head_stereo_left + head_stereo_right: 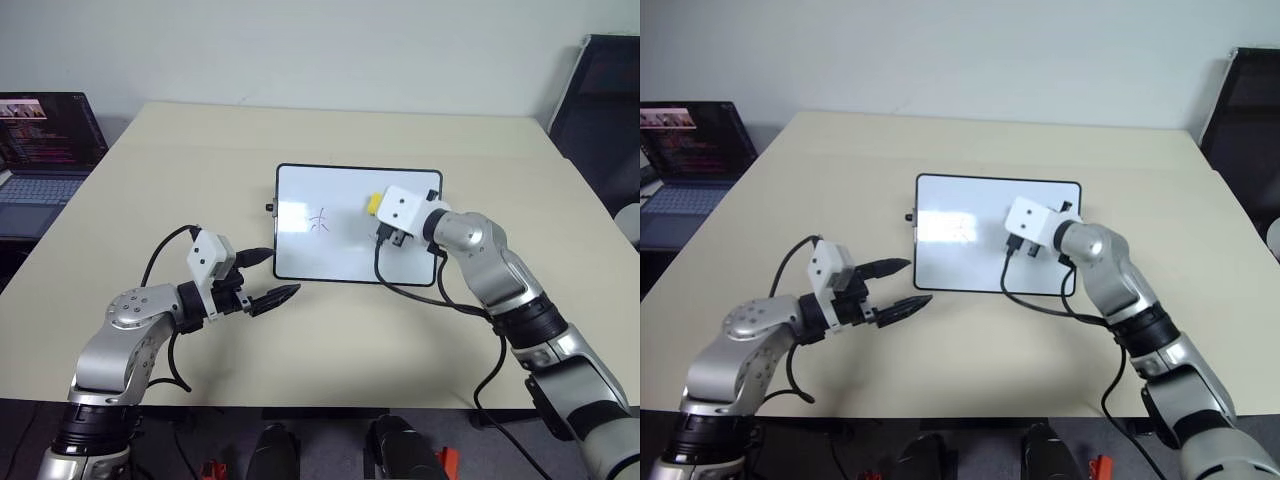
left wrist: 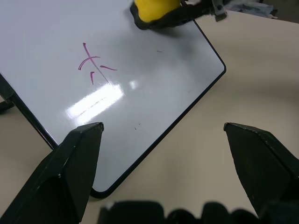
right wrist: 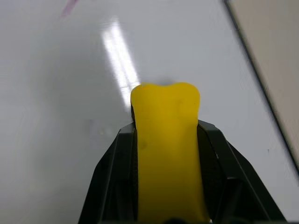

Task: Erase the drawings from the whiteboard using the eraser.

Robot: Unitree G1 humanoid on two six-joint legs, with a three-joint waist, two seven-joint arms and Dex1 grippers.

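The whiteboard [image 1: 340, 185] stands tilted on the table, white with a thin black frame. One dark star-like drawing [image 1: 320, 222] sits left of the board's middle, also plain as a drawing [image 2: 93, 65] in the left wrist view. My right gripper [image 3: 164, 140] is shut on the yellow eraser [image 3: 166, 149], held over the right part of the board; the eraser [image 1: 373, 203] peeks out beside the white wrist block. My left gripper [image 1: 278, 278] stands open, its fingers [image 2: 77, 158] spread just off the board's near left corner, with nothing between them.
The beige table [image 1: 200, 150] holds the board near its centre. An open laptop [image 1: 40, 150] stands at the far left beside the table. A dark screen [image 1: 600, 90] is at the far right. Black cables hang from both wrists.
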